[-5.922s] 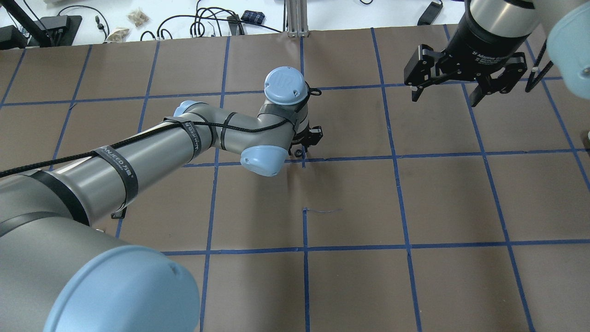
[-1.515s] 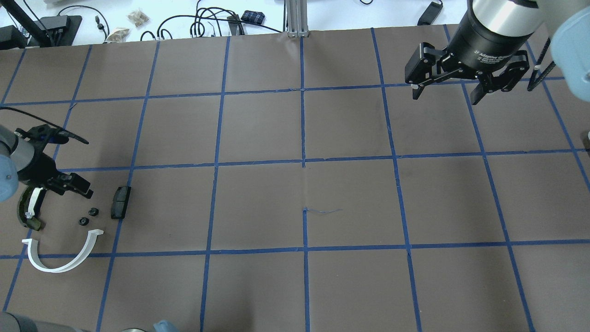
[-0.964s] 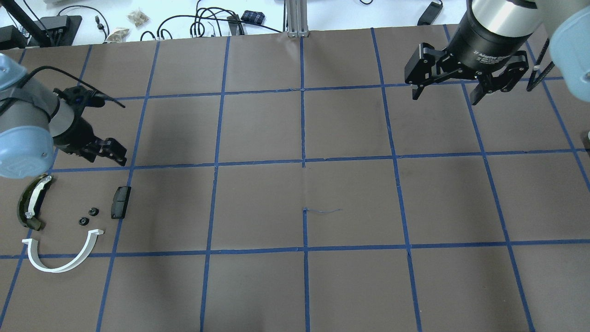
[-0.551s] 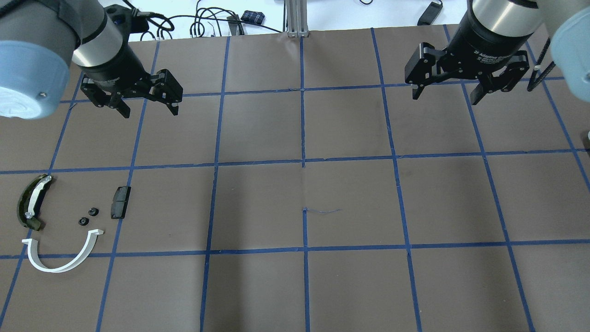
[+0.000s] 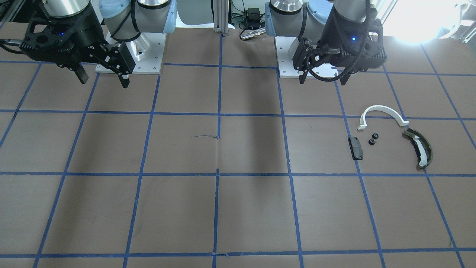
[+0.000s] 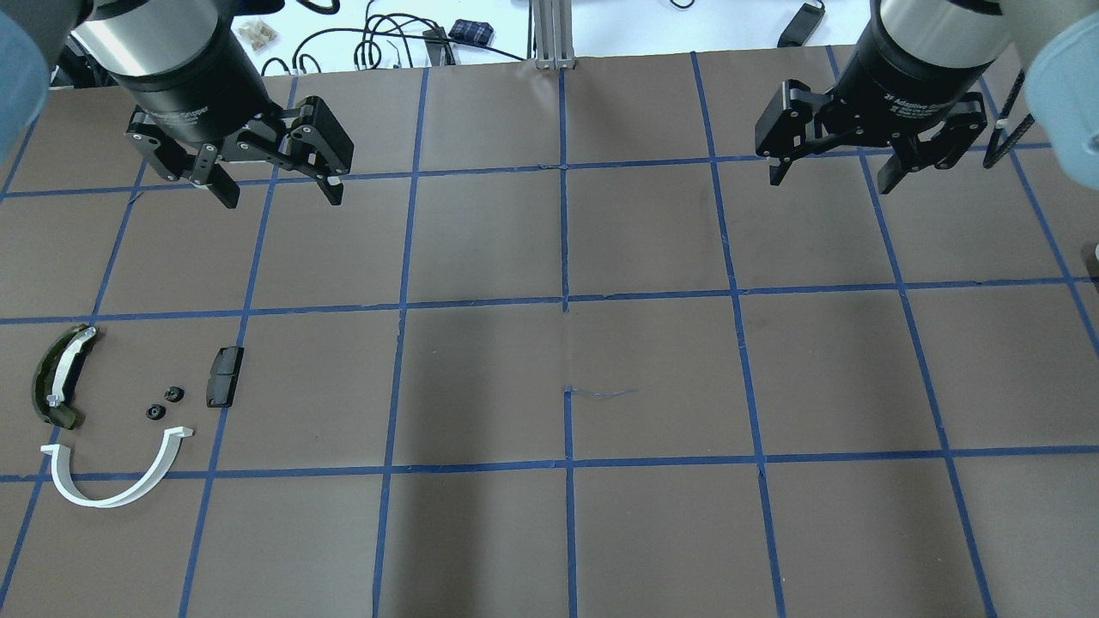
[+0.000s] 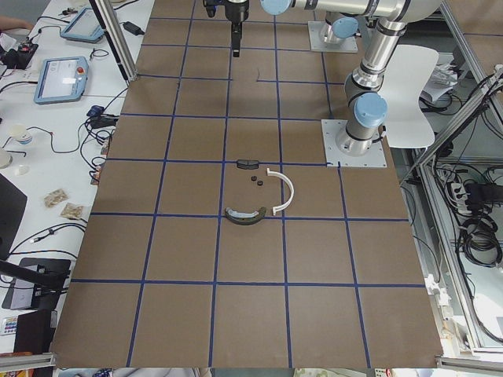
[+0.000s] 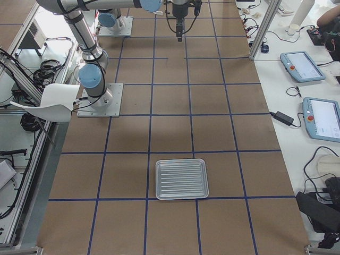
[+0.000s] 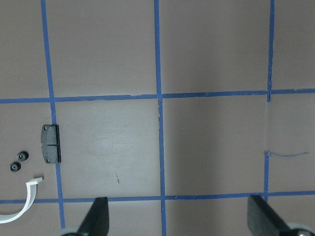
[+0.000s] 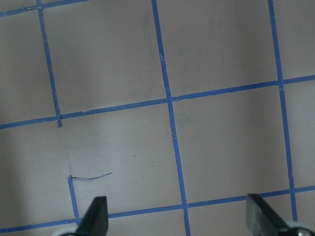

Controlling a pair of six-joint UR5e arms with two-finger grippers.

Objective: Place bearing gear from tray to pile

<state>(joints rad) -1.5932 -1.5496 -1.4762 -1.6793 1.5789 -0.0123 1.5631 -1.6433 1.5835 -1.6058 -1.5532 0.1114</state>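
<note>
The pile lies at the table's left: a white half-ring arc (image 6: 116, 476), an olive curved piece with a white strip (image 6: 58, 376), a black block (image 6: 225, 376) and two small black bearing gears (image 6: 174, 395) (image 6: 155, 412). The gears also show in the left wrist view (image 9: 21, 156). My left gripper (image 6: 282, 197) is open and empty, high above the mat, far beyond the pile. My right gripper (image 6: 831, 182) is open and empty at the far right. The silver ribbed tray (image 8: 181, 179) shows only in the exterior right view and looks empty.
Brown mat with a blue tape grid (image 6: 567, 305). Cables and small items lie beyond the far edge (image 6: 386, 43). The arm bases (image 5: 130, 56) stand at the robot's side. Tablets and a power brick (image 8: 303, 66) rest on the side bench.
My left arm went from the table's middle to the pile, then rose and swung away to the far left with its jaws open. The right arm stayed still.
</note>
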